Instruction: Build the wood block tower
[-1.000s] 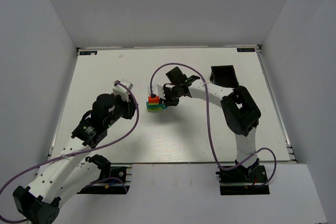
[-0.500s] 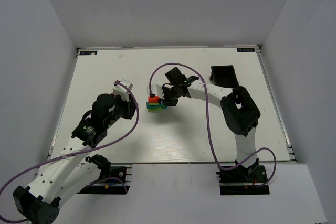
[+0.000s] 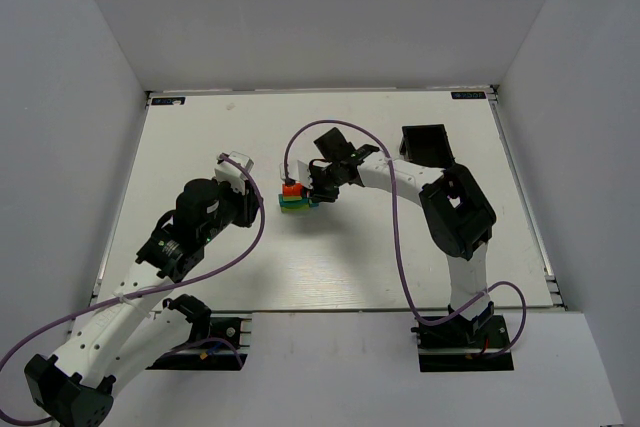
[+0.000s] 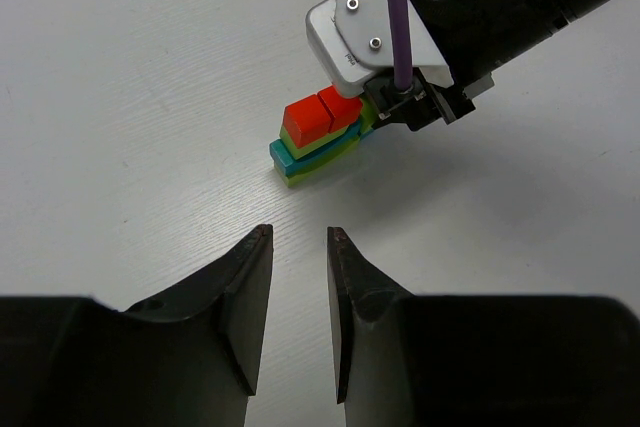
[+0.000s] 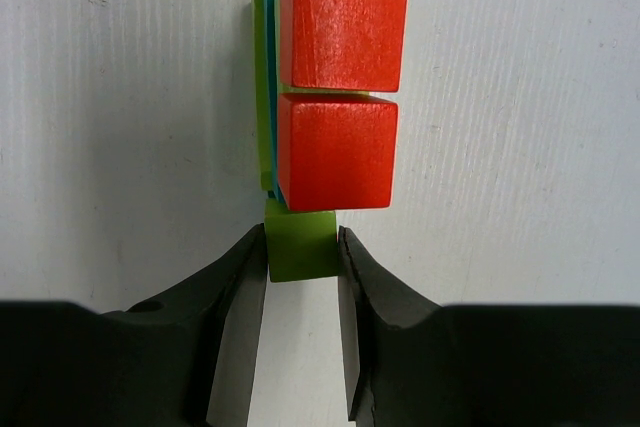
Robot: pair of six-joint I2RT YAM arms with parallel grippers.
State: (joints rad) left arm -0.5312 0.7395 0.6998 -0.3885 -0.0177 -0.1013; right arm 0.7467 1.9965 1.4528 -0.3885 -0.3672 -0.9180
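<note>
The right gripper [image 5: 302, 247] clamps a lime-green block [image 5: 301, 259] between its fingers at the near end of the wood block tower [image 5: 336, 97], jaws tight against the block's two sides. The left gripper [image 4: 300, 237] hovers just short of the stack, its fingers a narrow slit apart and holding nothing.

The tower sits near the middle of the white table [image 3: 200, 137], slightly toward the far side, between the two arms. Bare tabletop spreads to its left and on the near side. On its right the right arm's wrist crowds in close, with a purple cable [image 3: 397, 237] looping above it. A black bin [image 3: 425, 142] lies farther right, toward the far edge. White walls [image 3: 320, 17] close in the table at the back and both sides.

Small dark tags [image 3: 168, 101] mark the table's far corners, their print too small to read. White lettering on the right arm's black housing is cut off at the edge of the left wrist view and cannot be made out.

The tower is low and stepped: a lime-green bar at the base, a teal bar on it, more green above, and two red cubes side by side on top.
</note>
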